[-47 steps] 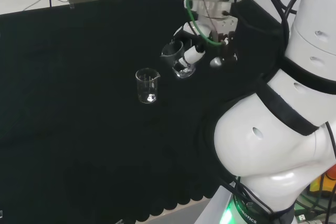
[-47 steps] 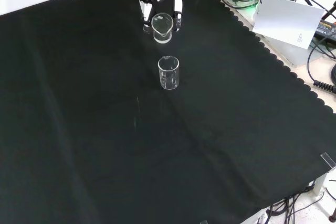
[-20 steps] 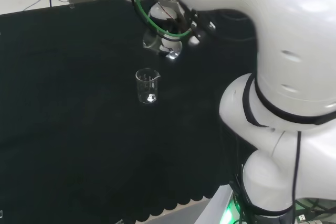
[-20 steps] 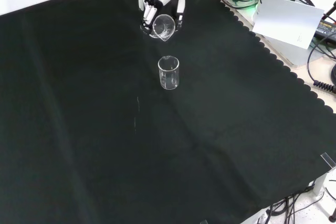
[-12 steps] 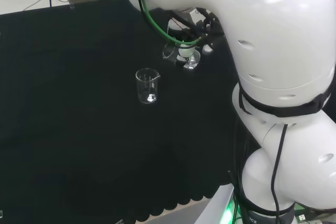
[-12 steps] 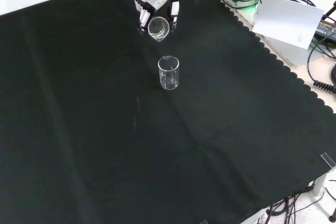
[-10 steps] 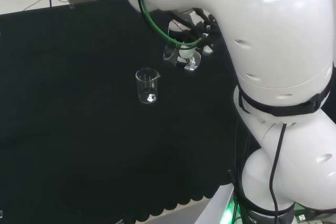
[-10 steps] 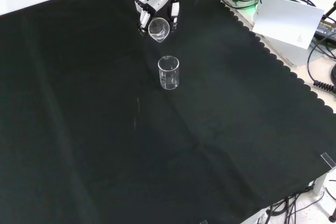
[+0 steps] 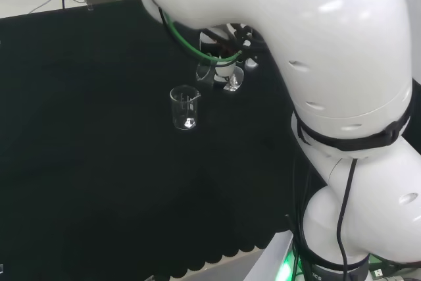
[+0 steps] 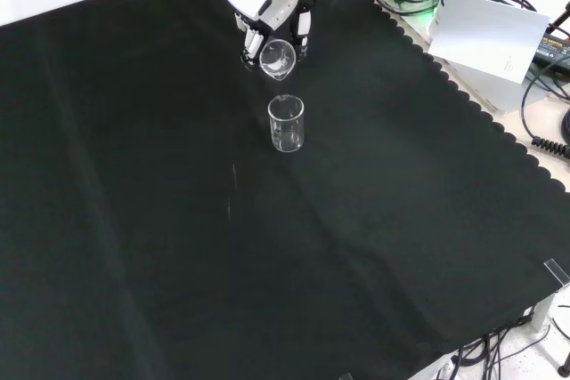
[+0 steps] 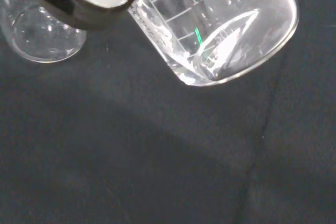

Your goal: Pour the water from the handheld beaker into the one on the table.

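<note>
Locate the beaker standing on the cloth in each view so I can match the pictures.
Head view: standing beaker left of centre, below and left of the robot hand.
Front view: it stands upper centre, just below the robot hand.
Wrist view: its base shows on the cloth beside the held beaker.
Shared landmark: the tilted held beaker.

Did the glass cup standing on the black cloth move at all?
No. The beaker on the cloth stands at the same spot on the black cloth in the front view throughout; the hand with the held beaker shifted instead.
</note>
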`<state>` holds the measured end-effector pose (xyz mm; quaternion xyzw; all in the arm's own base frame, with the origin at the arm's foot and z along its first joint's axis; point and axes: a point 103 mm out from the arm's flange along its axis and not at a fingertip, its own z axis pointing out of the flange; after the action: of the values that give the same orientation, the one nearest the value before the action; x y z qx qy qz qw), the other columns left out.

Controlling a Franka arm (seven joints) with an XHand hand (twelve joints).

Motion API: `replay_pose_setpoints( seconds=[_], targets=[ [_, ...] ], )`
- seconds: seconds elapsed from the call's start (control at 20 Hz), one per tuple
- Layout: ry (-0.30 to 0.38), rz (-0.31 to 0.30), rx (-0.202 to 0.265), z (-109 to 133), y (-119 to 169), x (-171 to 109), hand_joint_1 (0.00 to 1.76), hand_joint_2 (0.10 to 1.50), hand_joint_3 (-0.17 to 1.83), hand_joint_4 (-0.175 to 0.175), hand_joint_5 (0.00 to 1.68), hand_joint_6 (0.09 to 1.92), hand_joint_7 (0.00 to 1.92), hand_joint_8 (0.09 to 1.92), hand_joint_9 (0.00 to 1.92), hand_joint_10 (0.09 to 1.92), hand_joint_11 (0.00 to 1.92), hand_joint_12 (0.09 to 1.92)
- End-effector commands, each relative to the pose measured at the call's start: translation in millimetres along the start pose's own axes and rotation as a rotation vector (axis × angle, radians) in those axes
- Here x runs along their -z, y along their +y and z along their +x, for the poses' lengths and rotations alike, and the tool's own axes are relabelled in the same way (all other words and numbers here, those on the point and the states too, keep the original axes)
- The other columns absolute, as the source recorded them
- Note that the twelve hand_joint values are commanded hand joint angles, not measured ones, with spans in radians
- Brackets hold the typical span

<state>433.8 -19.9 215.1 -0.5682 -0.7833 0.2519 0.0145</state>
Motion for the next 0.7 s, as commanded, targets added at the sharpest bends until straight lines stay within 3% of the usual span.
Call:
replay_pose_setpoints(
  seconds=[0.05, 0.7],
  targets=[
    [-0.056, 0.035, 0.004, 12, 5, 4, 1.32, 1.04, -0.17, -0.175, 1.23, 0.50, 1.51, 0.32, 1.59, 0.82, 1.38, 0.83],
    [-0.186, 0.093, -0.005, 27, 12, 12, 1.32, 1.04, -0.17, -0.175, 1.22, 0.51, 1.50, 0.33, 1.59, 0.82, 1.38, 0.83]
  ],
)
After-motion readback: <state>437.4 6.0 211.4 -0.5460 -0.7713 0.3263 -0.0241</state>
